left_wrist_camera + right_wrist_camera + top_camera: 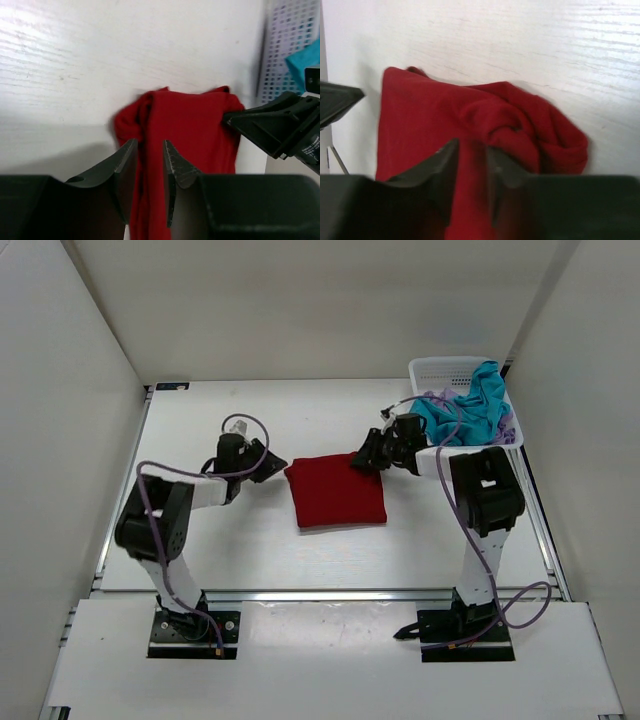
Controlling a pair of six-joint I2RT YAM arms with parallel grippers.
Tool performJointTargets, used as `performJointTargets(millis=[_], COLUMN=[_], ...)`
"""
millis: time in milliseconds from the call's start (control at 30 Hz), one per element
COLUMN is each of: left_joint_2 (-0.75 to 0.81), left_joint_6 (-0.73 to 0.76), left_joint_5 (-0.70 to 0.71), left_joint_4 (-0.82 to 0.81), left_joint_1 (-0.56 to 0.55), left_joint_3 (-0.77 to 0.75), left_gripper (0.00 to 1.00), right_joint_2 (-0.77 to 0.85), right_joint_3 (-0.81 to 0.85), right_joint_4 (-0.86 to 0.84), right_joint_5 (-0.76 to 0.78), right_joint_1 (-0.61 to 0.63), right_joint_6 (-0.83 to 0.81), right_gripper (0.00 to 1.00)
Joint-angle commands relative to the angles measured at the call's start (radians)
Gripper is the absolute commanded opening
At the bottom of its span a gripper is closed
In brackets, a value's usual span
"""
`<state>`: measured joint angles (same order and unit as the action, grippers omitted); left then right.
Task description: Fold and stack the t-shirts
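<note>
Top external: elbows up; left fingers (pixel 268 462), right fingers (pixel 362 460) flank red t-shirt (pixel 335 495).

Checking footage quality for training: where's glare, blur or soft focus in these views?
Top external: even light, sharp. Left wrist: glare on the table, basket blurred. Right wrist: right gripper smeared, red shirt fairly sharp.

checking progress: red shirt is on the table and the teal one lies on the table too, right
No: the teal shirt is in the basket, not on the table. The red shirt is on the table. The top view shows it.
</note>
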<state>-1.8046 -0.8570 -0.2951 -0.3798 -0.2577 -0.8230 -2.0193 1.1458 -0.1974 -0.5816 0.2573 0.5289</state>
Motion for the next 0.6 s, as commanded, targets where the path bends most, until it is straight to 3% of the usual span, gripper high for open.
performJointTargets(millis=[0, 33, 100, 133, 300, 400, 567], left_joint_2=[0.223, 0.263, 0.301, 0.307, 0.229, 0.163, 0.139], left_joint_6=[0.036, 0.055, 0.073, 0.069, 0.001, -0.043, -0.077], left_joint_5=[0.057, 0.076, 0.102, 0.093, 0.062, 0.014, -0.013], left_joint_4=[0.005, 0.034, 0.061, 0.044, -0.054, -0.114, -0.202], left_joint_1=[-0.046, -0.069, -0.161, -0.176, -0.273, -0.256, -0.247], left_joint_3=[0.030, 0.039, 0.053, 0.067, 0.162, 0.211, 0.317], left_gripper=[0.38, 0.38, 0.40, 0.40, 0.39, 0.39, 0.37], right_joint_2=[0.145, 0.189, 0.257, 0.299, 0.445, 0.444, 0.432], right_joint_3=[0.028, -0.006, -0.065, -0.125, -0.415, -0.514, -0.635], right_joint_4=[0.009, 0.004, -0.017, -0.026, -0.161, -0.169, -0.201], right_joint_5=[0.034, 0.038, 0.031, 0.035, 0.014, 0.011, 0.040], right_joint_1=[0.025, 0.030, 0.039, 0.039, 0.025, 0.016, -0.018], right_joint_6=[-0.023, -0.024, -0.015, -0.007, 0.049, 0.039, 0.037], right_gripper=[0.30, 0.42, 0.46, 0.42, 0.07, 0.00, 0.00])
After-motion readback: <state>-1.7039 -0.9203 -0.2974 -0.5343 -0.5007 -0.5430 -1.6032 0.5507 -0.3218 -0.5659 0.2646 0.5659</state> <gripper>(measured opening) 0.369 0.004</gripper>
